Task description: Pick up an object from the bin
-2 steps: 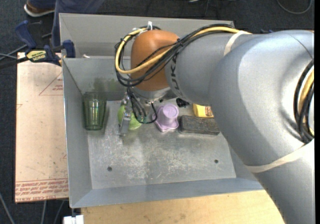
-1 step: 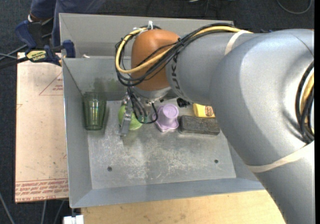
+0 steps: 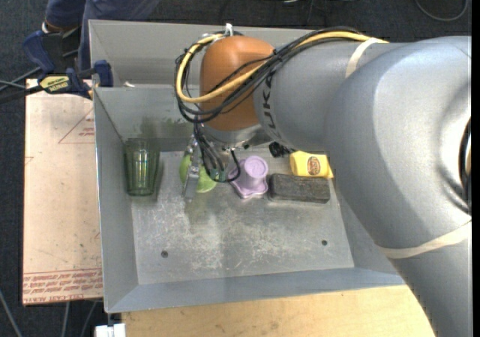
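Arm above lime-green piece

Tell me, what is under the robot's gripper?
A small lime-green thing lies on the bin floor under the gripper, beside a purple thing. The gripper covers its middle, so its whole shape cannot be seen.
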Robot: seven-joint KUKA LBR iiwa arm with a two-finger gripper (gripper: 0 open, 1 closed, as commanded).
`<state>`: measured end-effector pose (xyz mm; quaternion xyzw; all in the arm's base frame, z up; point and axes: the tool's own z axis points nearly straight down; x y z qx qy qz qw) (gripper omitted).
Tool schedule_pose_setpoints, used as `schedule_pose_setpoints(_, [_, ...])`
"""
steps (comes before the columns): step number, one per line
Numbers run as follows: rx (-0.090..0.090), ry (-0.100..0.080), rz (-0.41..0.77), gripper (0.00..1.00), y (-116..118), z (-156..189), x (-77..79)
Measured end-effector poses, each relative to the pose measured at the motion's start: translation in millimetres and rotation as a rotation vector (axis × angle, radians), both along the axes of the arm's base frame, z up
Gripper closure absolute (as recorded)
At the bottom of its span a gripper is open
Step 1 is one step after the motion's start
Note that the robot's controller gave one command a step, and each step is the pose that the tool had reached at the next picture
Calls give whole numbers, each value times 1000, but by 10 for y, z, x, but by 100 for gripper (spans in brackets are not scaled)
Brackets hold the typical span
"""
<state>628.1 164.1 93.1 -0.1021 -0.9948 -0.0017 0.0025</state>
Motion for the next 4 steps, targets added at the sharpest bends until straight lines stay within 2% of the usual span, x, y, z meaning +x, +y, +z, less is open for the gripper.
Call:
schedule_pose_setpoints(2, [4, -15, 0, 100, 11, 383, 39])
schedule_pose_setpoints(3, [3, -9, 0, 100, 9, 470, 27])
schedule_pose_setpoints(4, [4, -13, 0, 100, 10, 576, 34])
